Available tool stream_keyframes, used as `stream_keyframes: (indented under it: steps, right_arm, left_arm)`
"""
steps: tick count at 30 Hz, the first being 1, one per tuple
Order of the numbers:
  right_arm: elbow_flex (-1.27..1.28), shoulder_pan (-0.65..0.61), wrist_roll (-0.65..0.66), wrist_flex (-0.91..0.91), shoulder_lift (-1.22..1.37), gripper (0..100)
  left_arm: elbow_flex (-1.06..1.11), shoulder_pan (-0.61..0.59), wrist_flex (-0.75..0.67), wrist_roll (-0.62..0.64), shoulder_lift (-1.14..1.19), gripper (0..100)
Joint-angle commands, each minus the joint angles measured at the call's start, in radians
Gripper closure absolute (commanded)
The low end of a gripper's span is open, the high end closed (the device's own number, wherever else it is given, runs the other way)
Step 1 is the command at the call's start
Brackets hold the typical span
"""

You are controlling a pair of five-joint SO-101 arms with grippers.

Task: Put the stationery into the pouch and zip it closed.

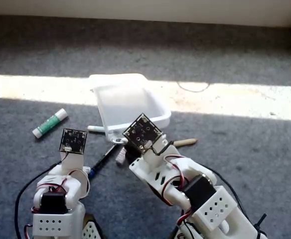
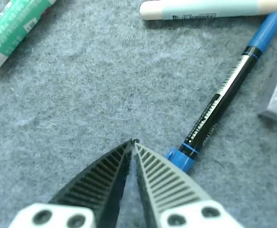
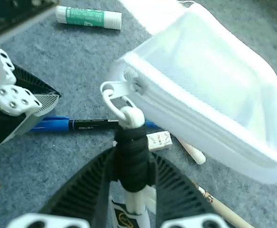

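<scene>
Looking down from the high view, a white translucent pouch [image 1: 130, 102] sits open at the centre of the frame on grey carpet [image 1: 245, 164], its far edge lying in a band of sunlight. A glue stick [image 1: 50, 123] lies to the left of centre, well apart from the pouch. The left arm [image 1: 61, 196] stands at lower left and the right arm [image 1: 185, 186] at lower centre-right, its wrist at the pouch's near corner. Between the arms lies a blue marker [image 1: 101, 158], with a small eraser [image 1: 120, 157] just beside it. A pencil [image 1: 185, 143] lies right of centre, near the pouch's near edge.

In the left wrist view, the left gripper [image 2: 134, 141] is clenched on nothing, its ribbed fingers meeting at the tips just above the carpet. The blue marker's cap end lies just beside one finger. The glue stick, a white pen [image 2: 200, 9] and the eraser lie farther off.

In the right wrist view, the right gripper [image 3: 133, 164] grasps the zipper pull [image 3: 129, 116], a white loop with a black-wrapped stem pinched between the fingers. The pull hangs from the pouch's corner. Beyond it lie the blue marker and the eraser, with the white pen partly under the pouch's edge and the pencil clear of it. The left gripper sits near the marker.
</scene>
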Motion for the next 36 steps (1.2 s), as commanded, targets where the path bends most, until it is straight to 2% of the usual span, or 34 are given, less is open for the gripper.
stream_keyframes:
  steps: [1,5,10,14,16,19,21,22,30,36]
  right_arm:
    - [-0.068,0.008,-0.014,-0.036,-0.028,99.4]
    - [-0.068,0.013,-0.014,-0.035,-0.03,99.4]
    - [-0.068,0.064,-0.015,-0.036,-0.03,99.4]
    - [-0.067,0.073,-0.015,-0.033,-0.03,99.4]
    - [-0.054,0.073,-0.015,-0.033,-0.03,99.4]
    - [-0.042,0.068,-0.015,-0.036,-0.03,99.4]
    - [-0.042,0.068,-0.015,-0.036,-0.03,99.4]
    - [-0.045,0.068,-0.015,-0.036,-0.03,99.4]
    - [-0.05,0.068,-0.015,-0.038,-0.03,99.4]
    - [-0.045,0.068,-0.015,-0.038,-0.028,99.4]
  left_arm:
    - [0.002,0.021,0.006,0.006,-0.01,99]
    - [-0.116,0.002,0.011,0.006,-0.01,99]
    - [-0.272,-0.116,-0.003,0.008,-0.01,99]
    - [-0.397,-0.124,-0.021,0.008,-0.01,99]
    - [-0.447,-0.124,-0.021,0.008,-0.008,94]
    - [-0.489,-0.124,-0.021,0.008,-0.008,76]
    - [-0.493,-0.102,-0.021,0.012,-0.005,67]
    - [-0.495,-0.079,-0.021,0.012,-0.004,67]
    - [-0.496,0.104,-0.021,0.014,-0.005,69]
    - [-0.522,0.182,-0.021,0.015,-0.005,70]
